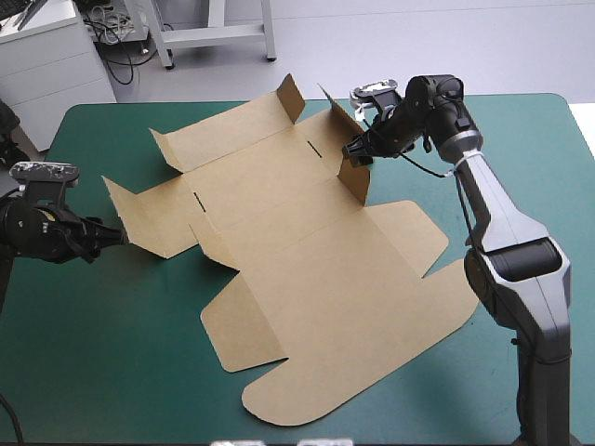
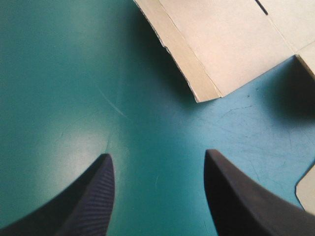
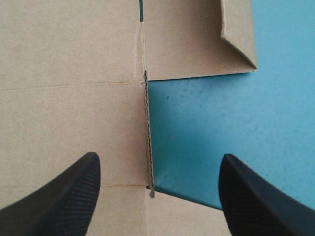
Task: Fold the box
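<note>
1. Brown flap (image 2: 197, 59) lay just ahead of the left gripper (image 2: 157, 157), which was partly open and empty.
2. Box (image 1: 316, 279) lay mostly flat mid-table, long axis running far-left to near-right.
3. Right gripper (image 3: 157, 157) was closer to the work, spread astride the raised wall (image 3: 147, 147) (not clamped).
4. No writing was readable.

Lab with grey cabinet (image 1: 48, 67), floor cables (image 1: 115, 35)

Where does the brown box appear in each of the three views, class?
High view: the box lies spread across the table's middle.
Left wrist view: one corner of the box shows ahead of the open left gripper.
Right wrist view: a raised box wall stands edge-on between the open right gripper fingers.
Shared landmark: the teal-green cover.
</note>
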You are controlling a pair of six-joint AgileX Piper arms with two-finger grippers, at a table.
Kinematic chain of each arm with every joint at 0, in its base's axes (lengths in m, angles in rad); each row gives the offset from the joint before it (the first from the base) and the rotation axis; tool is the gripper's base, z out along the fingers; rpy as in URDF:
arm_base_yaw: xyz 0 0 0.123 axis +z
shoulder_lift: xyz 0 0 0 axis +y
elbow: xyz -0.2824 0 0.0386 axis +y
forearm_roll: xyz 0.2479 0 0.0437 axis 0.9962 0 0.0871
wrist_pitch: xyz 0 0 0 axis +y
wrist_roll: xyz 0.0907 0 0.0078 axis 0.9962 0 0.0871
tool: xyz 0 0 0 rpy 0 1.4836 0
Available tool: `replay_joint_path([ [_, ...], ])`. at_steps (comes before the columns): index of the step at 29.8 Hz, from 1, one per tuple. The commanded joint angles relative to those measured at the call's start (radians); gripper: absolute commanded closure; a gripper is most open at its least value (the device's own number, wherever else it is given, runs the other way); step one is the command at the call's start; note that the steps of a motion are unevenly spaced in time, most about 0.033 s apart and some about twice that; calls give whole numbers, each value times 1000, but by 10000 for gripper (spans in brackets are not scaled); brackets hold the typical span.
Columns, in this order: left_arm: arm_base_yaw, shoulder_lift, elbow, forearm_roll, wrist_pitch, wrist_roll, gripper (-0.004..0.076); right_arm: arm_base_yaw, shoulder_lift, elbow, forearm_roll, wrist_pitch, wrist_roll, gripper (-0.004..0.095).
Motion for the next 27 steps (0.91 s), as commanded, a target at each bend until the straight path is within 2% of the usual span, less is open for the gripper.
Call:
replay_joint_path([
  [1,1,-20,-33,-29,-25,8,335,5,-16,-57,21,-11,-15,270],
  [7,1,-20,-33,-31,-18,9,335,5,39,-61,28,-13,-39,278],
  [11,1,-20,-33,-35,-18,9,335,5,62,-68,76,-17,-45,285],
  [17,1,-20,-33,-37,-18,10,335,23,85,-68,72,-15,-45,388],
  [20,1,-20,-33,-37,-18,11,335,32,86,-68,54,-20,-45,509],
  [22,1,-20,-33,-37,-18,15,335,36,86,-68,28,-21,-45,635],
  [25,1,-20,-33,-37,-18,19,335,36,86,-68,8,-27,-45,887],
  [26,1,-20,-33,-37,-18,26,335,36,86,-68,-1,-29,-43,927],
  [27,1,-20,-33,-37,-18,26,335,36,86,-68,-7,-27,-45,920],
])
